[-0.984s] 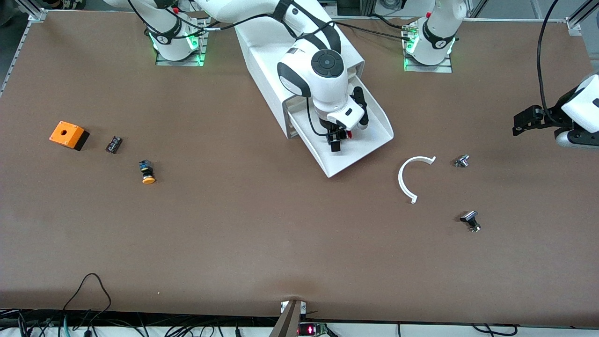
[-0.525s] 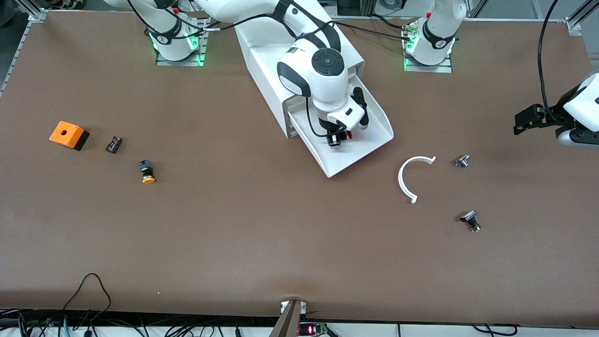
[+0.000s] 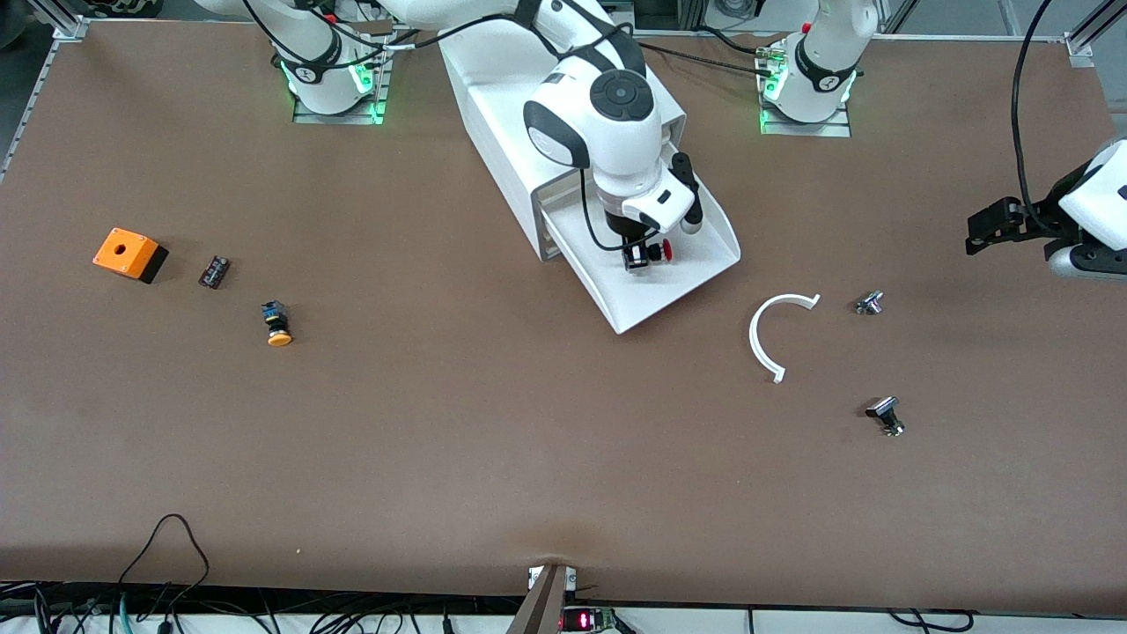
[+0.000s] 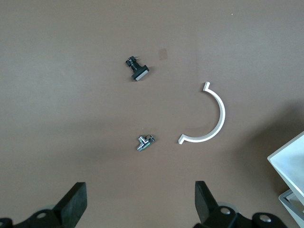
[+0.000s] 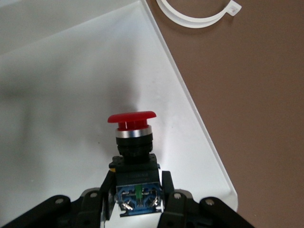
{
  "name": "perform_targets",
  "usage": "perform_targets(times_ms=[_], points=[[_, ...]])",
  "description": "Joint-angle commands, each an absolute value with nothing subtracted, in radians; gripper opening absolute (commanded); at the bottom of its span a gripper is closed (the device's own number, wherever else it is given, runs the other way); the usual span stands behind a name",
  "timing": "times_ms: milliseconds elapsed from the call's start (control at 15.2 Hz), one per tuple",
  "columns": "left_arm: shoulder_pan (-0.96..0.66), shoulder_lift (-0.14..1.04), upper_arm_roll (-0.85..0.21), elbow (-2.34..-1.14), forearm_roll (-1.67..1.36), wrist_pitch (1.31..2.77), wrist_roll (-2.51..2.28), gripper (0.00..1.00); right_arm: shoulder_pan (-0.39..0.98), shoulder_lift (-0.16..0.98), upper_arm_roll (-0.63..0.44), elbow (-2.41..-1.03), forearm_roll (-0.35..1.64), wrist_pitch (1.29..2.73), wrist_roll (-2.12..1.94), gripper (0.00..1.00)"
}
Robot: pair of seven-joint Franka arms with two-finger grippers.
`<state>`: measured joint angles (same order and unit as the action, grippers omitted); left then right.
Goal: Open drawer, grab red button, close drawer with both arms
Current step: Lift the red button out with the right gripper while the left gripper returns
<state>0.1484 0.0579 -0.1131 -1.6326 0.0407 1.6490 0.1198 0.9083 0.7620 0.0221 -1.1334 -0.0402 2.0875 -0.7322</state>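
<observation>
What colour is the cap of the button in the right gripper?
Red. The button shows best in the right wrist view, held by the right gripper over the drawer.

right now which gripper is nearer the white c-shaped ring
Right. The right gripper is over the open drawer, shut on the red button, beside the ring; the left gripper waits at the table's end.

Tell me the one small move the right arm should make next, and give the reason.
Probably lift straight up. The right gripper is shut on the button by its body, red cap pointing away, over the open drawer. Raising it clear of the tray's walls would let the drawer be closed. The left gripper waits open over the table near the left arm's end.
</observation>
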Motion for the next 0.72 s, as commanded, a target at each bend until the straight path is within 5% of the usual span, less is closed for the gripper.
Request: perform_targets(times_ms=[0, 393, 656], points=[[0.147, 0.078, -0.117, -1.623, 0.066, 1.64, 0.124, 1.0, 0.901, 0.672, -0.017, -1.138, -0.002, 2.017, -0.709, 0.22], [0.15, 0.089, -0.118, -1.743, 0.054, 1.663, 0.216, 1.0, 0.813, 0.528, -0.04, -1.287, 0.064, 2.028, -0.598, 0.22], [0.144, 0.124, -0.15, -1.814, -0.04, 1.816, 0.175, 0.99, 0.72, 0.479, -0.072, -1.419, 0.064, 2.032, -0.591, 0.22]])
